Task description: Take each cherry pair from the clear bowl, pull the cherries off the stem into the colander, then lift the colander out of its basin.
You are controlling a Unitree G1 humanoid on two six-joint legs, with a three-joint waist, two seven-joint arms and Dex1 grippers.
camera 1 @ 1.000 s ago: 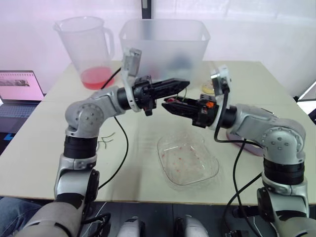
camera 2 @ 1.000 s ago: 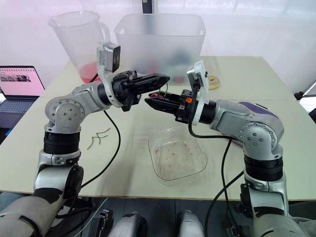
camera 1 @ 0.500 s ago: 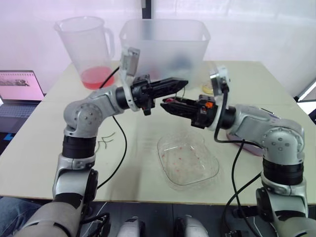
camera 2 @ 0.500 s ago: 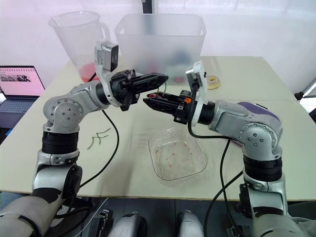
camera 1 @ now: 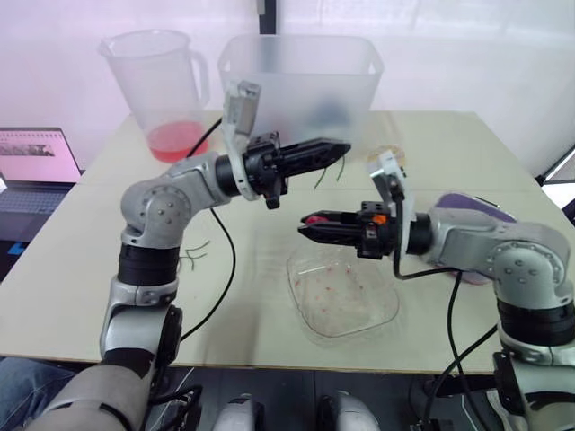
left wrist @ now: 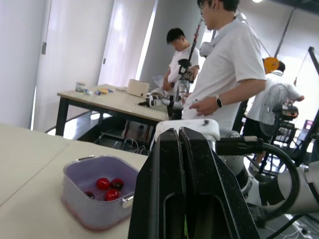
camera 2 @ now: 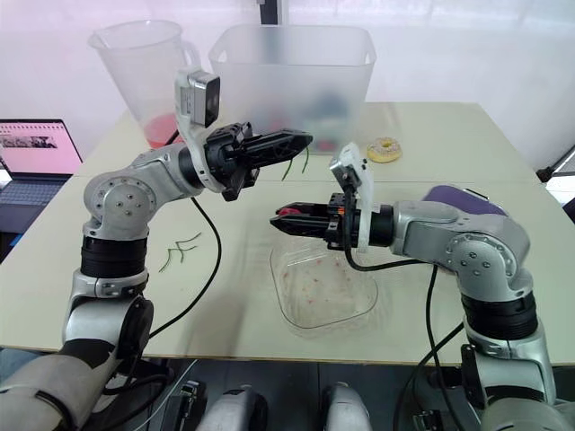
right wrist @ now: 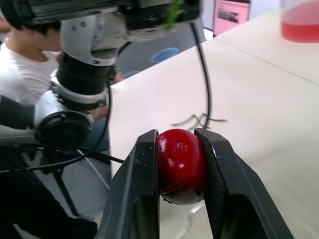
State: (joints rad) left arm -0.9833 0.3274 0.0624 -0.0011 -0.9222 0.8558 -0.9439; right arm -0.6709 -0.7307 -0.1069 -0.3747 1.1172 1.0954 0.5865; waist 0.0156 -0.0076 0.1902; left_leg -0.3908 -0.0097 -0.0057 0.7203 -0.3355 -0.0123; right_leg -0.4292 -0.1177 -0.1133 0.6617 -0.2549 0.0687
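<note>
One shallow clear plastic bowl [camera 1: 346, 296], lower centre; one clear plastic jug [camera 1: 157, 81], upper left; one frosted tub [camera 1: 301, 90]. One lilac container [left wrist: 92, 214] with at least three red cherries [left wrist: 103, 183]; one more gripped cherry [right wrist: 180, 159]; one gripped green stem [right wrist: 173, 11].

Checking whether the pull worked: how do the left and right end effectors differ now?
The left end effector is shut on a bare green stem; the right end effector is shut on a red cherry. The left is held higher than the right, which is nearer the clear bowl. Both are shut.
</note>
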